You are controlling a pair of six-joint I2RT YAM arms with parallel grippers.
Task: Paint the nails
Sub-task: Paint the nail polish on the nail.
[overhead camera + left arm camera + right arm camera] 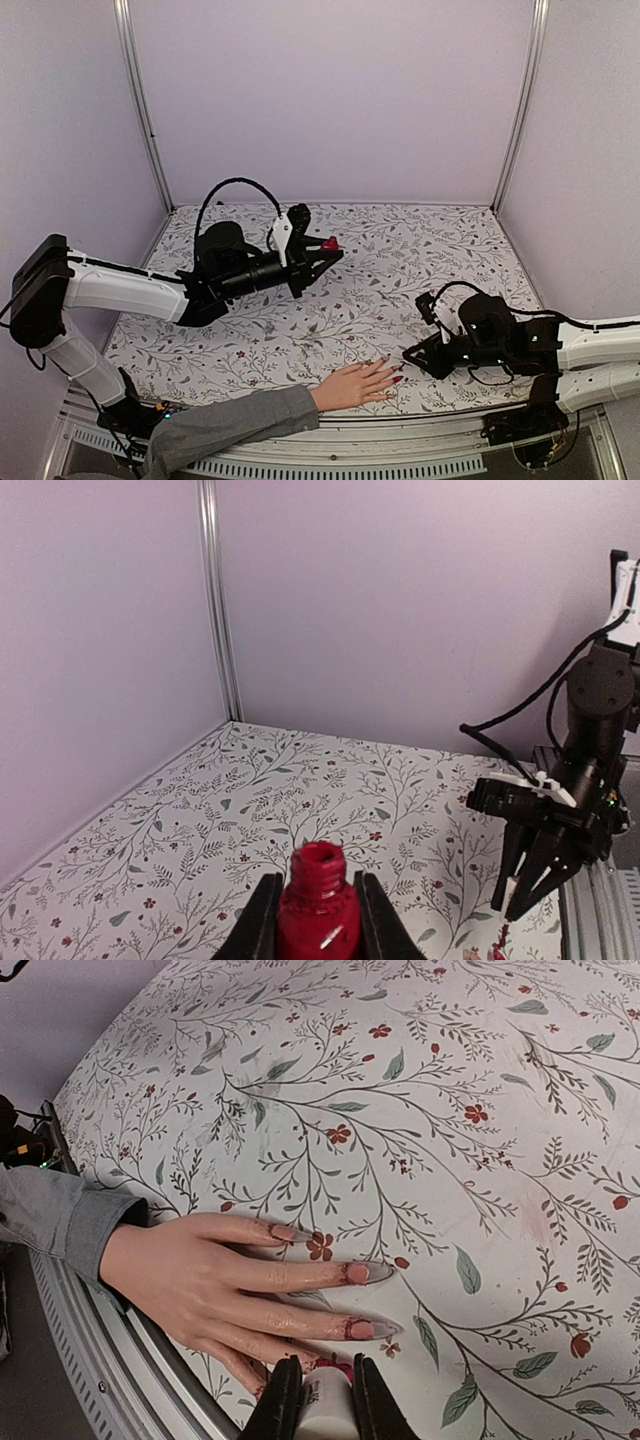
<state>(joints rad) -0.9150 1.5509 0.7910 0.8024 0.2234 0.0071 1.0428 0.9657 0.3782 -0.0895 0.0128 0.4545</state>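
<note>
Nearest to where I stand, a grey fabric sleeve (230,420) lies along the front edge of the table (400,260), which is covered in a white cloth printed with leafy sprigs and small red flowers. A pale flesh-coloured hand (352,385) comes out of the sleeve and rests flat on the cloth, palm down, fingers spread and pointing towards the right arm. Its long pointed nails (357,1273) sit at the fingertips near the table's front right. The three I can see well from the right wrist look reddish pink and glossy, with darker red smudges on the skin at their bases. The right pincer (318,1400) hangs low just over the fingers closest to the edge, its jaws clamped on a white cylindrical cap (325,1410). A spot of red shows just ahead of the cap, too cramped to tell brush from nail. Well apart, over the middle left of the table, the left pincer (318,880) is closed on a small red glass bottle (318,920), held upright with its threaded neck open. Plain lilac walls (330,100) enclose the space.
</note>
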